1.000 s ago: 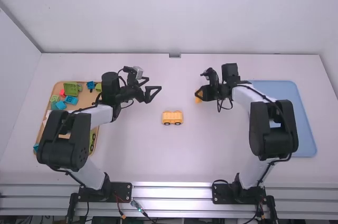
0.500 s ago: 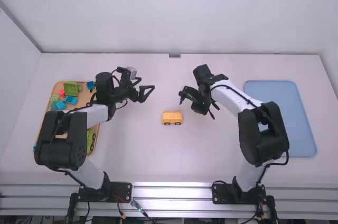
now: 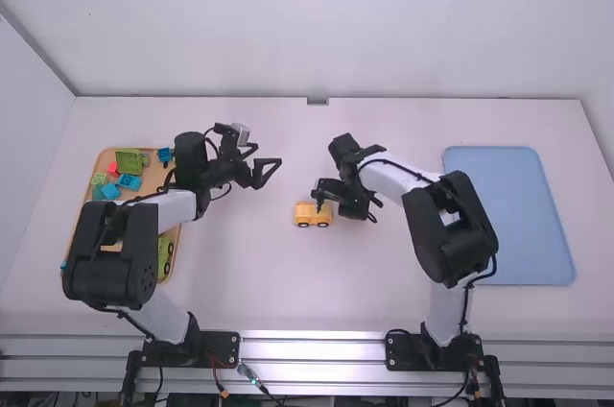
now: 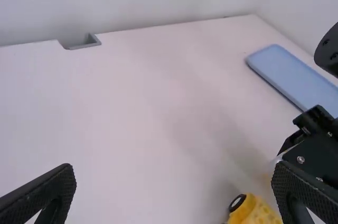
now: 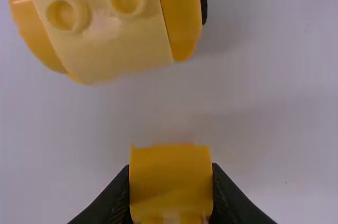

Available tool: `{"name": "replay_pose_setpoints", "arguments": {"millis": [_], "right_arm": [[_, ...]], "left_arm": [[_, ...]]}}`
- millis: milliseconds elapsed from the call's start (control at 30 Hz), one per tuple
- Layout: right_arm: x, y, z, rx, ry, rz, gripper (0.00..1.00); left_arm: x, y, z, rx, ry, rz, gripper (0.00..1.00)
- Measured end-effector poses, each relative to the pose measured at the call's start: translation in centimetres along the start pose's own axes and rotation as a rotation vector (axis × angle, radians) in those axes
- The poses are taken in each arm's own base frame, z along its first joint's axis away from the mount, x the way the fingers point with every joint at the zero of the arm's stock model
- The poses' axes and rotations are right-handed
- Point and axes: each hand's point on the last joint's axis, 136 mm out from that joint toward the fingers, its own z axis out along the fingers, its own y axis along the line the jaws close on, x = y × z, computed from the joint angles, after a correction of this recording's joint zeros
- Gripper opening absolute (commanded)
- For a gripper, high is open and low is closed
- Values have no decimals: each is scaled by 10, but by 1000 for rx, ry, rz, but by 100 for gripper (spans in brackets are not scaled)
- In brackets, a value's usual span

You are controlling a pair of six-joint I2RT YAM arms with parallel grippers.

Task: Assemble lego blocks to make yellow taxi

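Seen in the high view with 12 o'clock pointing away from the camera, the yellow wheeled car base (image 3: 313,216) sits upright on the white table (image 3: 249,273), near its middle. The right gripper (image 3: 320,199) is just beside and over the base, on its 1 to 2 o'clock side. In the right wrist view its fingers are closed around a yellow block (image 5: 170,182), which is apart from the studded base. The left gripper (image 3: 271,155) is above the table at 11 o'clock from the base, its fingers spread wide with nothing between them. At 9 o'clock from the base lies a tan tray (image 3: 153,179) of loose pieces: a green block (image 3: 129,162) toward the tray's 12 o'clock side, a red one (image 3: 113,169) at 11, and a green wheeled piece (image 3: 166,255) between 4 and 5. A blue tray (image 3: 523,215) lies at 3 o'clock from the base.
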Motion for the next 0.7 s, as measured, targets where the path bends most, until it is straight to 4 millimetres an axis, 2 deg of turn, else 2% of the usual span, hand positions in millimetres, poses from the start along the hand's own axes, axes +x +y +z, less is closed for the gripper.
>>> {"name": "replay_pose_setpoints", "arguments": {"millis": [67,100,133,167,200,233,367,500,700], "right_arm": [[0,0,0,-1,-3,-2,11],[0,0,0,-3,-7,0,20],[-1,0,0,-5,-11,2,35],[-1,-1,0,-5,-16,4,57],[-2,-2,0,-1,-21,5,72],[-3,-3,0,3,-26,6,99],[-3,-6,0,11,-30,4,99],[0,1,-2,-22,-17,6,99],[-20,-4,-20,-44,-130,11,99]], "left_arm": [[0,0,0,0,1,-1,99],[1,0,0,0,2,-2,99],[1,0,0,0,3,-3,99],[1,0,0,0,5,-5,99],[1,0,0,0,5,0,99],[2,0,0,0,8,10,99],[5,0,0,0,17,36,99],[4,0,0,0,14,60,99],[9,0,0,0,31,45,99]]}}
